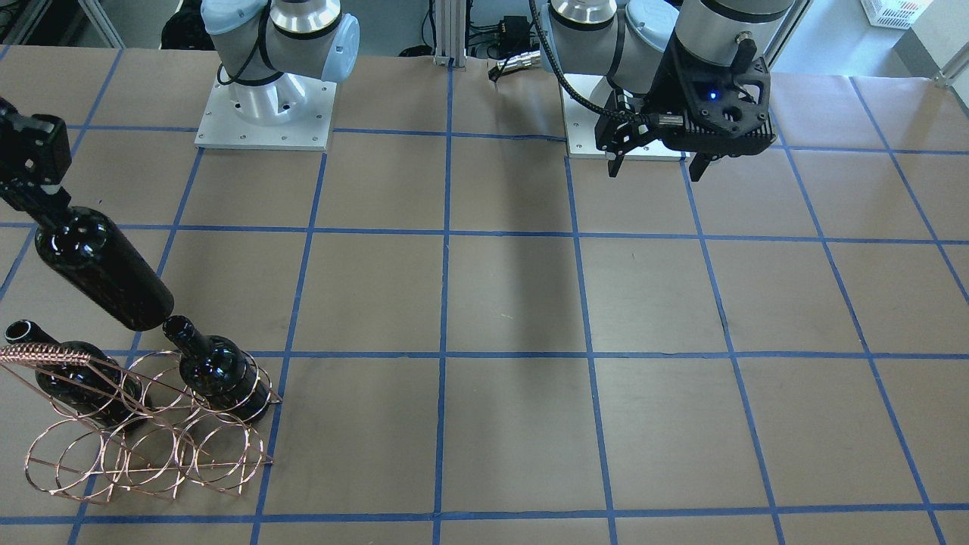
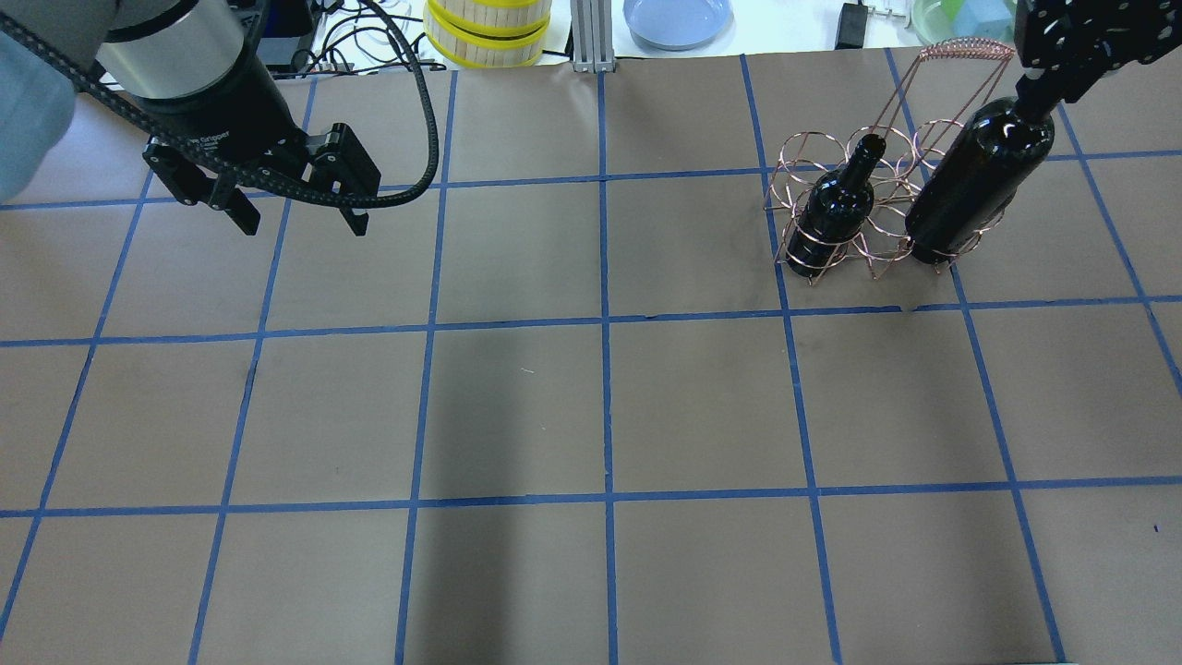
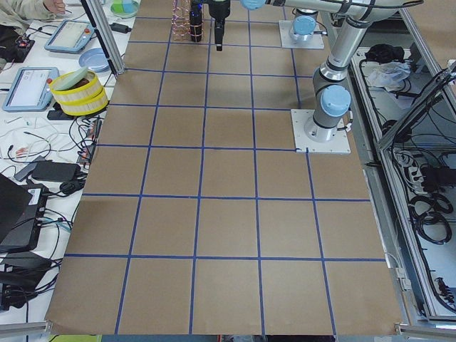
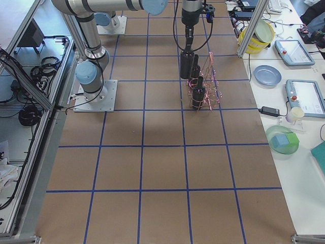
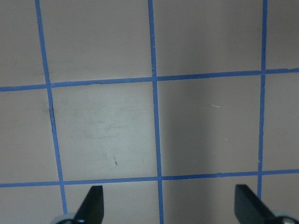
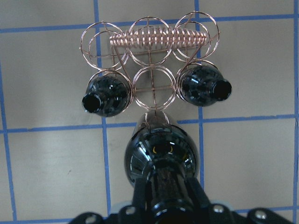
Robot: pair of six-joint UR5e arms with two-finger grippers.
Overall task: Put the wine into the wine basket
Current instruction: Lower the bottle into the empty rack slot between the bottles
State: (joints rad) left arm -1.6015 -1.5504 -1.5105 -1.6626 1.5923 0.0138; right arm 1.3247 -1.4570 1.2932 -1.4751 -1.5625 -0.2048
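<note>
**A:** Far-right corner of the counter (image 2: 600,416), operator edge: wine basket (image 6: 159,41) stands there. First seated bottle (image 6: 106,95) and second seated bottle (image 6: 201,88) fill the end rings of its robot-side row, with a free middle ring between them.

**B:** Third wine bottle (image 1: 102,269)?

**A:** Right end effector (image 2: 1032,92) pinches its neck. It hangs base-down, raised, just on the robot side of that middle ring, not seated in any ring.

**B:** Other arm?

**A:** Left end effector (image 2: 303,220) has its fingers spread wide. It is raised over bare counter in the left half, well apart from the basket.
</note>
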